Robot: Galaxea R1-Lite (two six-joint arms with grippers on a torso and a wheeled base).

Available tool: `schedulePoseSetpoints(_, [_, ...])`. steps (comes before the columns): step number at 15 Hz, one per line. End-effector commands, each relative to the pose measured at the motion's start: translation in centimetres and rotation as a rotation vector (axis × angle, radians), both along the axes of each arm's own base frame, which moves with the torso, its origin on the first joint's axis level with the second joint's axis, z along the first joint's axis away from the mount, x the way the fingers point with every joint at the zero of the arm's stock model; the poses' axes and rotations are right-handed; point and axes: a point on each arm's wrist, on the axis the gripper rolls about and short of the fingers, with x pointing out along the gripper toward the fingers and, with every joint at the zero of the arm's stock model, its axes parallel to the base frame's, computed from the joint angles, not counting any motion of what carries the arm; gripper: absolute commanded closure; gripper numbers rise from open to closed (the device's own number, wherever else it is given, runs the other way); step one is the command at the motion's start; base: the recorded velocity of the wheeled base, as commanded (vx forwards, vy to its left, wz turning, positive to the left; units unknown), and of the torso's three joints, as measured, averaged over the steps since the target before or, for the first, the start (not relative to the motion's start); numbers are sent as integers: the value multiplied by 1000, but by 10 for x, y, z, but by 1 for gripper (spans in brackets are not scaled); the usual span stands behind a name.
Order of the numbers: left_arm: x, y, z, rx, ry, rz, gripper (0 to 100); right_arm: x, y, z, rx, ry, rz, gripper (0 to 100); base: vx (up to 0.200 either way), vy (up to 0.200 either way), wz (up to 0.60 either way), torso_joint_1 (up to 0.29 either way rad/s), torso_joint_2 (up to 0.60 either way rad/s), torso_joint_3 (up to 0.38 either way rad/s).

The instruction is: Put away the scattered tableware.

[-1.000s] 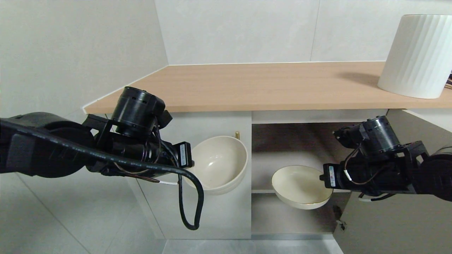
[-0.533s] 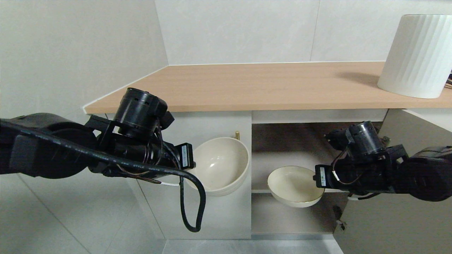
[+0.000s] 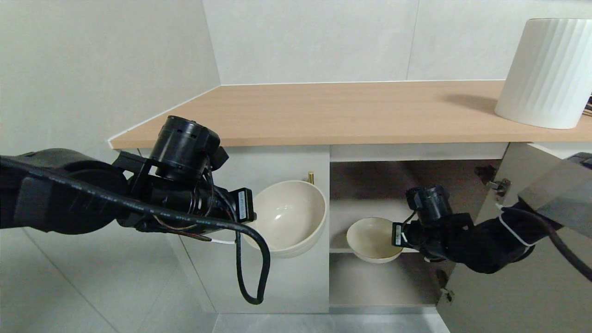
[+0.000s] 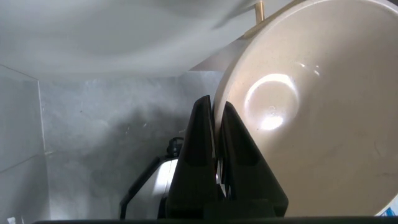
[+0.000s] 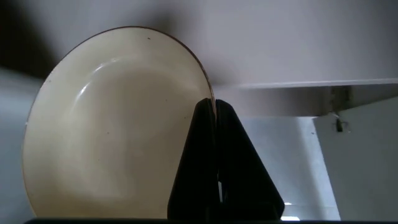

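Observation:
A large cream bowl [image 3: 286,217] hangs in front of the closed left cabinet door, and my left gripper [image 3: 252,213] is shut on its rim; the left wrist view shows the same bowl [image 4: 311,106] pinched between the fingers [image 4: 203,134]. A smaller cream dish [image 3: 372,239] with a thin dark rim hangs in the air before the front edge of the shelf [image 3: 340,249] in the open compartment. My right gripper [image 3: 398,236] is shut on its rim, and in the right wrist view the dish [image 5: 118,118] is clamped by the fingers [image 5: 205,134].
A wooden countertop [image 3: 333,111] runs above the cabinet, with a white ribbed container [image 3: 545,69] at its right end. The right cabinet door [image 3: 518,240] stands open beside my right arm. A small brass knob [image 3: 311,176] sits on the left door. Grey tiled floor lies below.
My right arm has carried the smaller dish forward and to the left toward the open cabinet, down toward the shelf edge. The left arm with the large bowl has barely moved.

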Motion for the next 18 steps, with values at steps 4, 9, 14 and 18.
schedulePoseSetpoints(4, [1,-1,-3,4,8,-2,100,40,-15,-44,-8,25,-158,100,0,0,0,0,0,0])
schedulePoseSetpoints(9, [3,-2,-5,7,15,-2,100,63,-25,-63,-29,17,-227,100,0,0,0,0,0,0])
schedulePoseSetpoints(14, [4,-2,-7,10,21,-2,100,75,-29,-71,-33,5,-247,100,0,0,0,0,0,0])
schedulePoseSetpoints(18, [4,-3,-8,11,24,-2,100,87,-26,-77,-48,-18,-267,100,0,0,0,0,0,0])
